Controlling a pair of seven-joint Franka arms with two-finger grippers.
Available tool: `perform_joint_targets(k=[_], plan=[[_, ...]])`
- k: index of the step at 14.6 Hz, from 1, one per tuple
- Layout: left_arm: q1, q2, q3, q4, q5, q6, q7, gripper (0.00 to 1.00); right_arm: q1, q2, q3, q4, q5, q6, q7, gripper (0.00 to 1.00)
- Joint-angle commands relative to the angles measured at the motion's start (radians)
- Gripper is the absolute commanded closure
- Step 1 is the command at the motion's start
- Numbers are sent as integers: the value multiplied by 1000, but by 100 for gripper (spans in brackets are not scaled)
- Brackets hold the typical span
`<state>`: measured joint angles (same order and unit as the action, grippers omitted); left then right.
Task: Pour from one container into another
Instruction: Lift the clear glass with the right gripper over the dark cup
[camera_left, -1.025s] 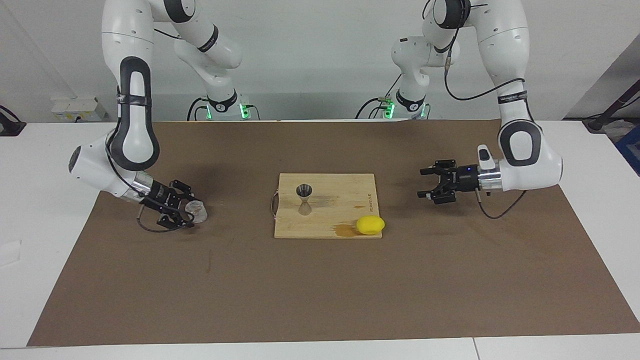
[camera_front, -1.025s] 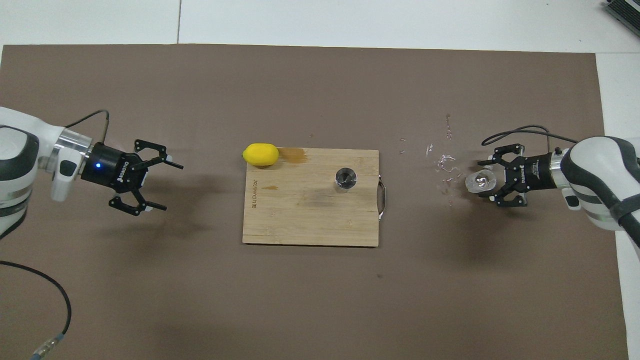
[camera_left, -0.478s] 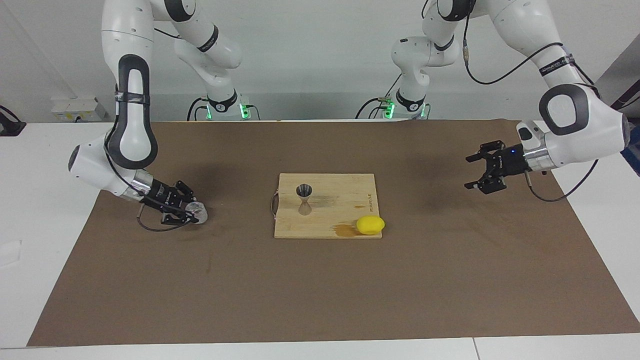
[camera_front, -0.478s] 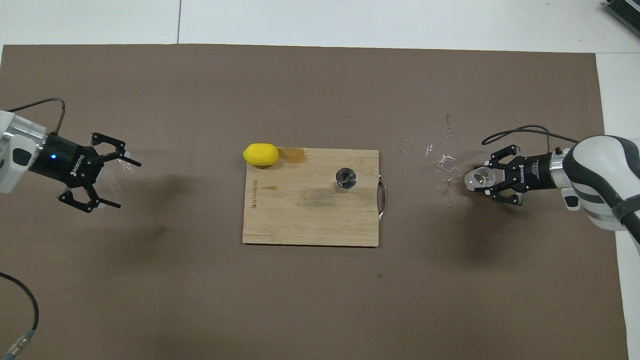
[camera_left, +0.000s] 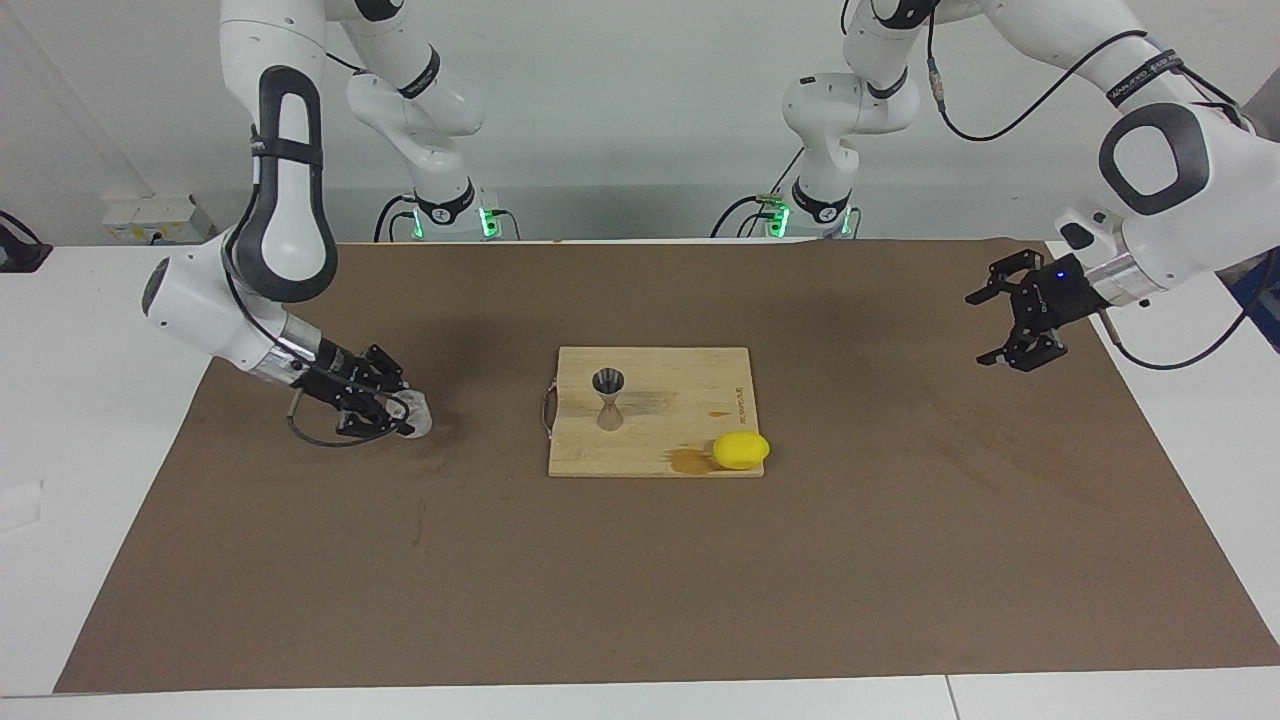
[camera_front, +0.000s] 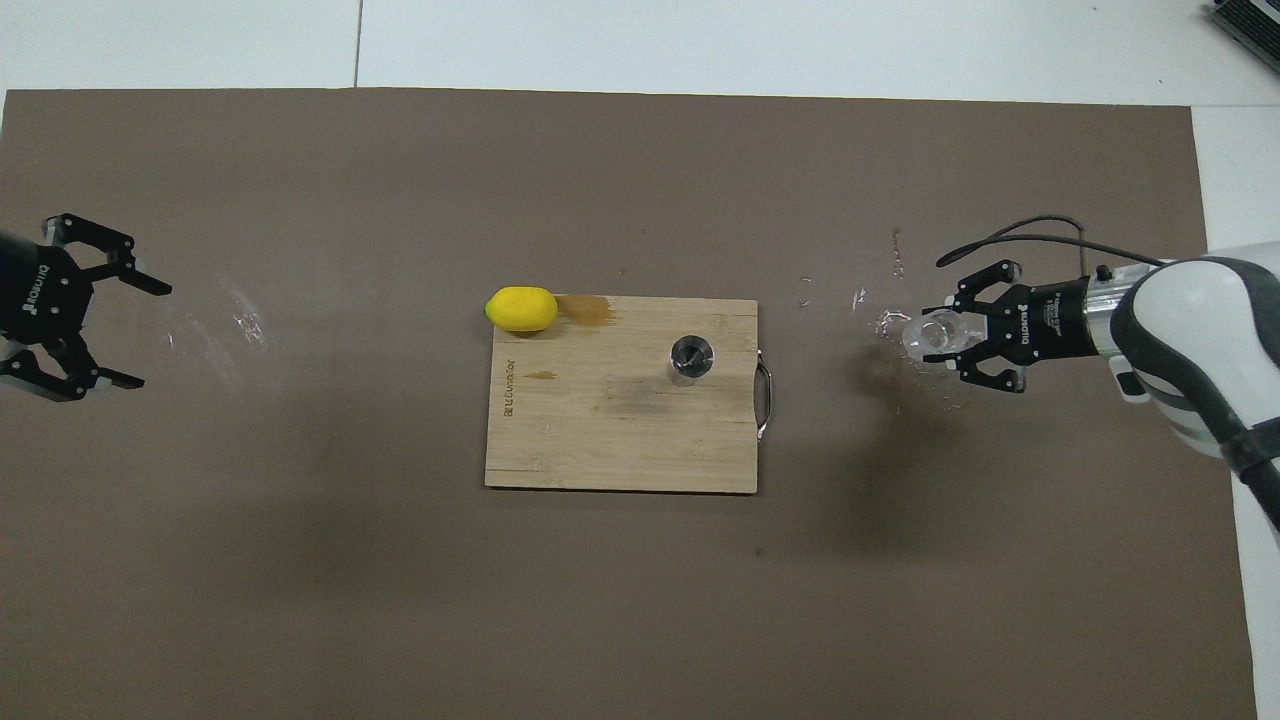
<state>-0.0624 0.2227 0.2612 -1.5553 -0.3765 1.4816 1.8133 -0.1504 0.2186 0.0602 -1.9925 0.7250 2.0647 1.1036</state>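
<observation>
Brown paper covers the big white table (camera_left: 80, 330), and a wooden board (camera_left: 690, 400) sits in the middle of it. On the board stands the little metal jigger (camera_left: 608, 396), straight up, with its open mouth at the top. A yellow lemon (camera_left: 741, 450) rests at one corner of the board, at the edge farther from the robots and toward the left arm's end. The right gripper (camera_left: 400, 410) is down low by the paper toward the right arm's end of the table, and its fingers are pinched on the small glass cup (camera_left: 416, 412). The cup looks tipped a bit in the grip, not quite straight up, and I cannot tell what is inside it. Some shiny wet spots show on the paper around it in the overhead view. The jigger lies from the cup straight along the table toward the middle, well apart from it, at about the same nearness to the robots. So I think the cup must be carried sideways to be over the jigger's mouth, then tipped. The right arm is the nearer one and has the cup. The left gripper (camera_left: 1012, 322) waits up in the air over the edge of the paper at its own end, fingers spread wide, holding nothing.
</observation>
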Motion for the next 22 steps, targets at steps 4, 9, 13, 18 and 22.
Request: perform_joint_targets(k=[4, 9, 13, 18, 22], plan=[[6, -3, 16, 17, 107, 40, -446, 0, 142, 10, 1, 133, -117, 3, 289, 100], [-2, -39, 7, 12, 215, 155, -898, 0, 273, 65, 1, 268, -272, 5, 516, 100], [0, -37, 12, 8, 334, 257, -1138, 0, 365, 100, 3, 362, -462, -37, 689, 100], [-4, -40, 7, -6, 501, 336, -1163, 0, 437, 134, 3, 435, -547, -84, 771, 100], [-3, -49, 4, -11, 499, 339, -1342, 0, 488, 128, 4, 436, -640, -123, 774, 100]])
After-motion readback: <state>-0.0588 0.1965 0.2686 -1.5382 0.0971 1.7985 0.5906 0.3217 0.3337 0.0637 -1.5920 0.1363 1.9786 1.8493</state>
